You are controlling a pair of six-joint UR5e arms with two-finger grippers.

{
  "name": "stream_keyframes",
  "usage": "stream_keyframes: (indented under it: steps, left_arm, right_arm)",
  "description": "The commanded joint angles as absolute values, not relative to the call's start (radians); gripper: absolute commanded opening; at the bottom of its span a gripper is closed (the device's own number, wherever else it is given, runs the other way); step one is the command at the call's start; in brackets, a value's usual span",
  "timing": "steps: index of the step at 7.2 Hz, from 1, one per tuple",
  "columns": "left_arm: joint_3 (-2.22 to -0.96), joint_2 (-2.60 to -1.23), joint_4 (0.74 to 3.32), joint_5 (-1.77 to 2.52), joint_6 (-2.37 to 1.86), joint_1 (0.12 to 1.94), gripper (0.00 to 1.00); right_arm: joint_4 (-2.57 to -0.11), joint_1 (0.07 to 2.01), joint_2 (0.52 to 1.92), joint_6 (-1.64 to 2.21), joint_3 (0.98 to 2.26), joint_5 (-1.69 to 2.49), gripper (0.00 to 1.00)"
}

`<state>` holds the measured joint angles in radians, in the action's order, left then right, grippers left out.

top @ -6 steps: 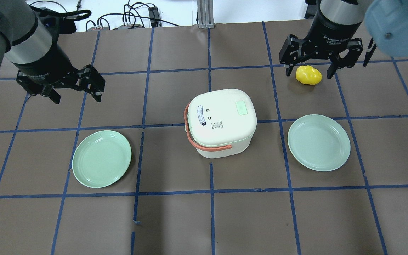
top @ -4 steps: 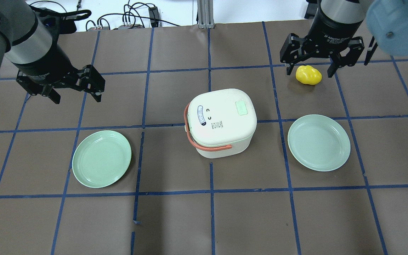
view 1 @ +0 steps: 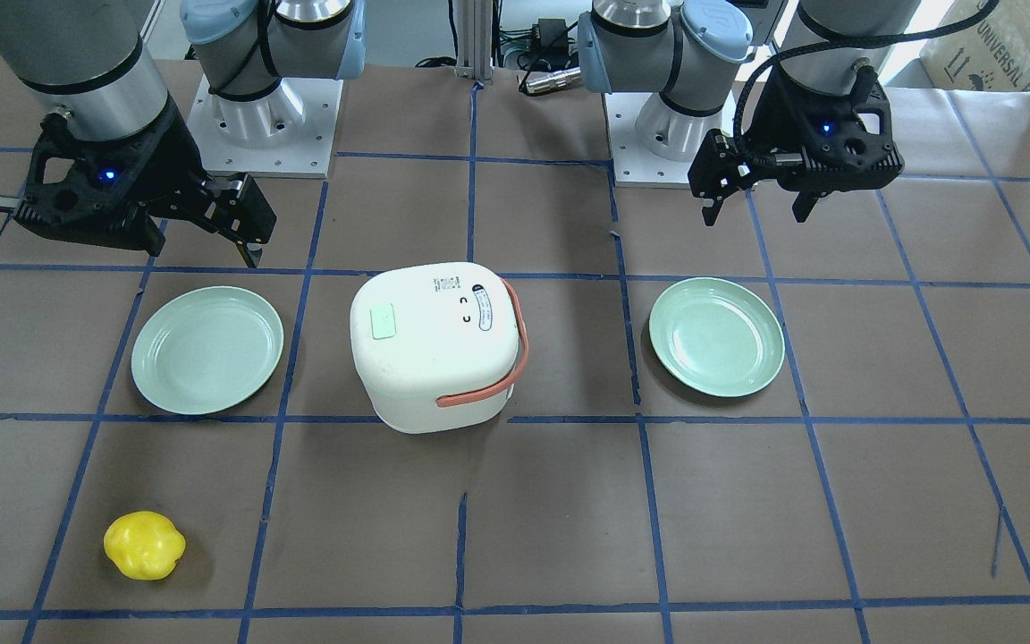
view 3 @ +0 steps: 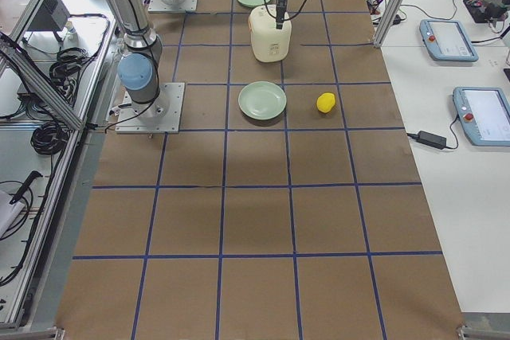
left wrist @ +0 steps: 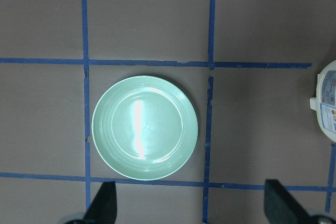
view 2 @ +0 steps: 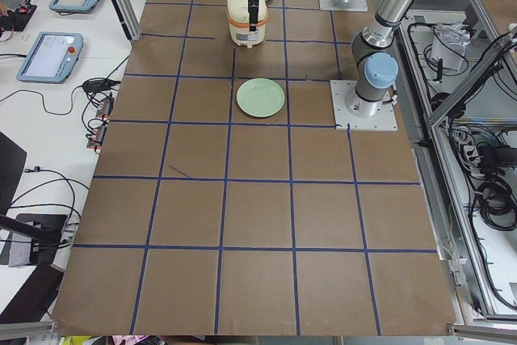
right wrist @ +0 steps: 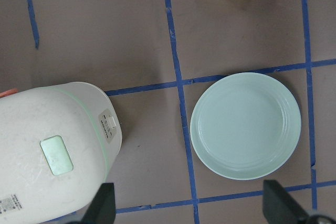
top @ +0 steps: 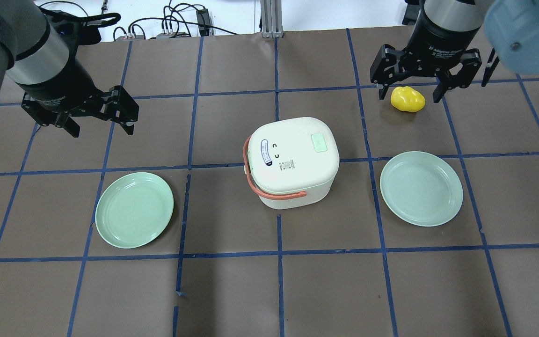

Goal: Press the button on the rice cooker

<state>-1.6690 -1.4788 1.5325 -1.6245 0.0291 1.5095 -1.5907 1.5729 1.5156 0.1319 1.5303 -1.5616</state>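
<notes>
Cooker (top: 293, 161) sits at the table's middle, between the left plate (top: 134, 209) and the right plate (top: 421, 188), touching neither. Its orange handle (top: 251, 180) is folded down round its left side. The button (top: 319, 142) is judged to be the pale green pad on the lid, on the side toward the right plate. A small white tab (right wrist: 109, 124) on the wall below it may be a lid release, so it is better left alone. Neither arm is at the cooker yet, so the step in hand looks like the approach.

The right gripper (right wrist: 189, 208) is the better placed. It would do well to bring its fingers together into one blunt tip, line up over the pad's middle, and come straight down with a short, light push. A sideways or off-centre press could slide or tip what looks a light pot. Beyond the right plate lies a yellow fruit (top: 408, 99), out of that path.

Right fingers (right wrist: 102, 205) stand wide apart, holding and touching nothing, high over the table. The left gripper (left wrist: 191, 208) hangs high over the table's left half, the left plate in its wrist view, fingers (left wrist: 105, 205) wide apart and empty
</notes>
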Motion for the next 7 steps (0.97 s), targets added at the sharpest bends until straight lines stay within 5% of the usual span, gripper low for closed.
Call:
stream_keyframes:
  steps: [1, 6, 7]
  left_arm:
    - [-1.669, -1.479, 1.532, -1.624, 0.029, 1.509, 1.00]
    - [-1.669, -1.479, 1.532, -1.624, 0.029, 1.509, 1.00]
    - [-1.669, -1.479, 1.532, -1.624, 0.029, 1.509, 1.00]
  right_arm:
    - [-1.591, 1.572, 1.516, 0.132, 1.532, -1.562, 0.99]
    - [-1.594, 1.574, 1.517, 0.133, 1.532, -1.559, 0.99]
    - [-1.664, 1.575, 1.519, 0.132, 1.534, -1.548, 0.61]
